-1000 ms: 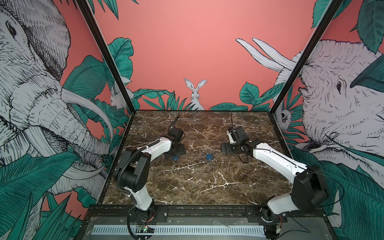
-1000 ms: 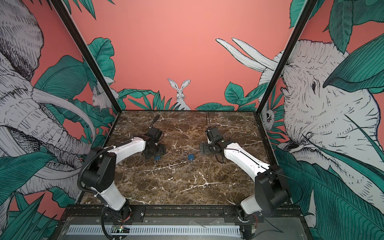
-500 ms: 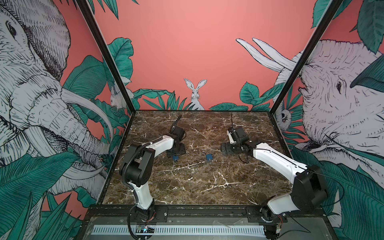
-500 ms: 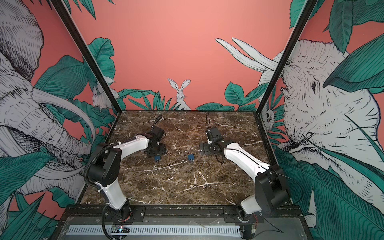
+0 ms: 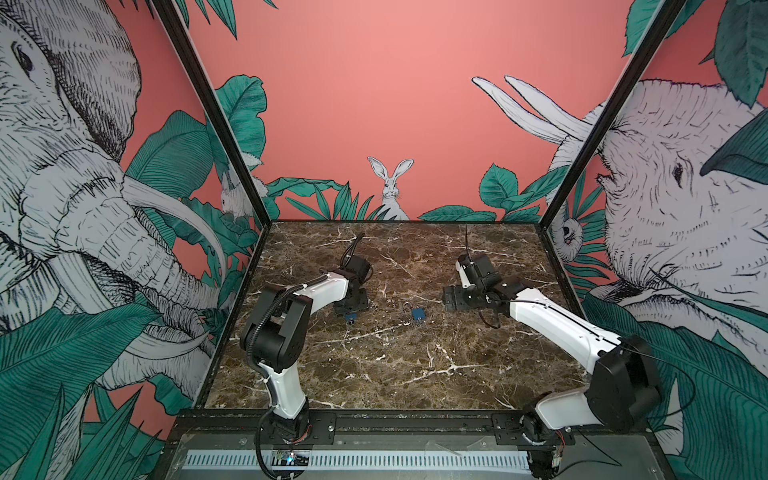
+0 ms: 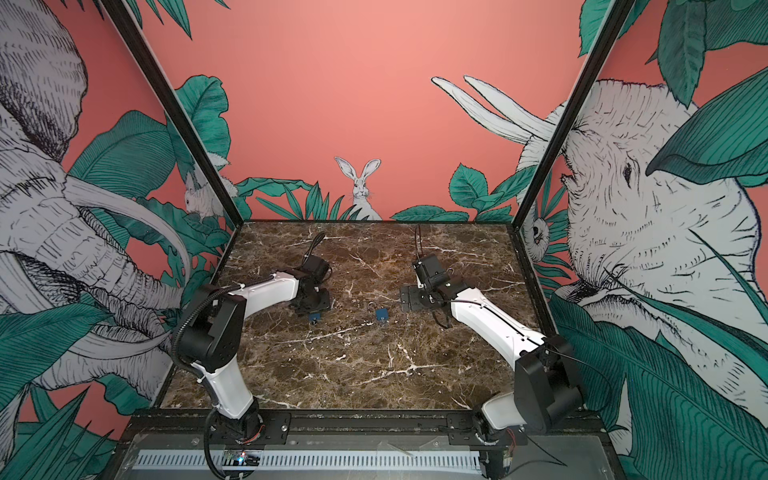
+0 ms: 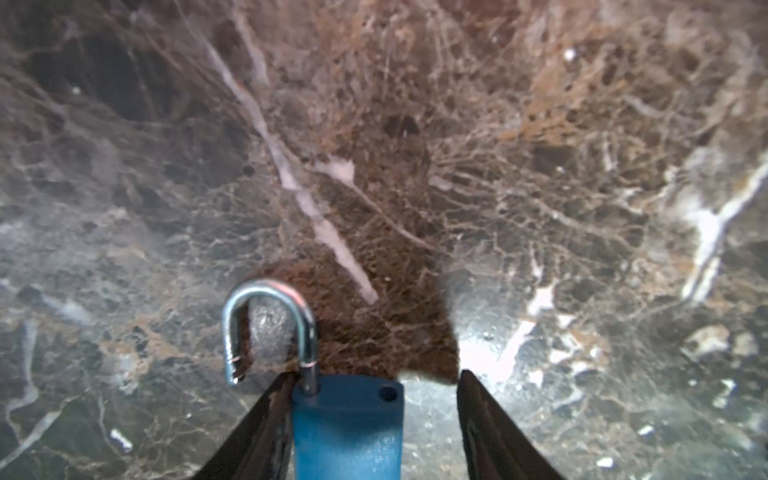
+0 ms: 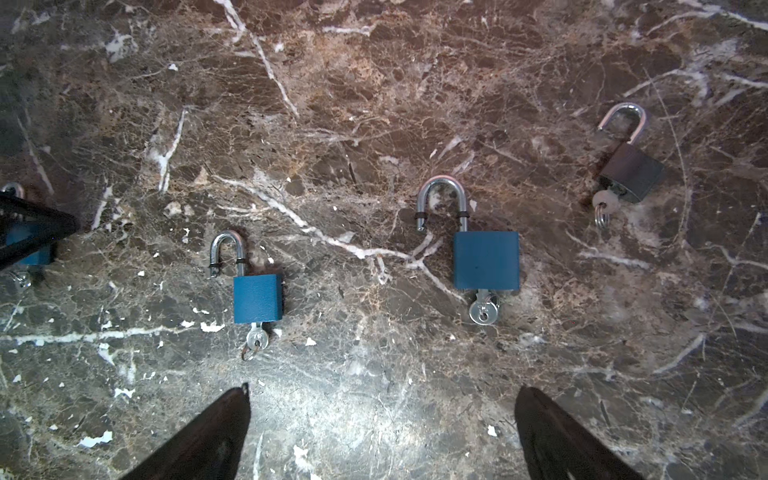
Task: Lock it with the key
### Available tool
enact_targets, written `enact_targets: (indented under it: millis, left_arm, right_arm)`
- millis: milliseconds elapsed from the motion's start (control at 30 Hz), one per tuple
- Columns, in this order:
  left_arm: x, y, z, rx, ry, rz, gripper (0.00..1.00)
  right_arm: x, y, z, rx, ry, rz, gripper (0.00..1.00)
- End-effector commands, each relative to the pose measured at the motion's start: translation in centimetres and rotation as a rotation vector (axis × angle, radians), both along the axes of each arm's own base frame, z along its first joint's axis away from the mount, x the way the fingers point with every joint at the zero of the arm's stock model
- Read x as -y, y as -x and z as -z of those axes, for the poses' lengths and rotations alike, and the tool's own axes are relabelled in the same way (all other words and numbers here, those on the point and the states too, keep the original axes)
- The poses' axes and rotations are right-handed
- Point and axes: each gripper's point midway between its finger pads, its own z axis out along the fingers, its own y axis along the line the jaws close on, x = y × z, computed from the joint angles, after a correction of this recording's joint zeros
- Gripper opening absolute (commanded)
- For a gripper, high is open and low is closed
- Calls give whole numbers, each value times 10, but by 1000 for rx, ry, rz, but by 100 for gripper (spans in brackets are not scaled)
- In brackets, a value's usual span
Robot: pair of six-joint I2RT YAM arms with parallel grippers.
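Padlock (image 7: 347, 428) first: blue painted body with a slightly pebbled finish and a silver shackle (image 7: 268, 291) sprung open. The long leg is seated in the body, the short leg is free and swung out to the side, and its empty hole shows in the top of the body. It lies on the brown marble tabletop (image 7: 540, 166), left of centre in both top views, right under the left gripper (image 7: 377, 374). We mark that gripper as partly spread and straddling the body. One finger (image 7: 266, 419) touches the side by the seated leg, the opposite finger (image 7: 490, 424) stands off with bare marble in the gap, so no clamp. In the right wrist view we get this lock only at the frame edge, mostly hidden by the left gripper's black fingers, with a silvery key (image 8: 20, 279) poking out below the body. Right gripper (image 8: 383, 388) hovers over the table with its fingers spread wide, holding nothing. Beyond its tips lie three more open locks, well apart from each other: small blue padlock (image 8: 257, 297), larger blue padlock (image 8: 486, 259), dark grey padlock (image 8: 631, 172). Each has a key in the bottom, and the grey one's has a whitish head. Key heads are too small for us to read any stamp.
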Motion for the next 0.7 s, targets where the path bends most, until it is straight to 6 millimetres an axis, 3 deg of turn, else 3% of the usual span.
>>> enact_targets:
  millis: [0, 467, 667]
  left_arm:
    - [-3, 14, 16, -40, -9, -3, 57]
    - [-5, 22, 23, -70, -12, 1, 32]
    - [11, 12, 0, -35, 70, -1, 30]
  right_arm:
    - [4, 5, -5, 10, 3, 16, 99]
    - [-1, 8, -18, 19, -62, 31, 99]
    - [-21, 10, -13, -2, -181, 3, 99]
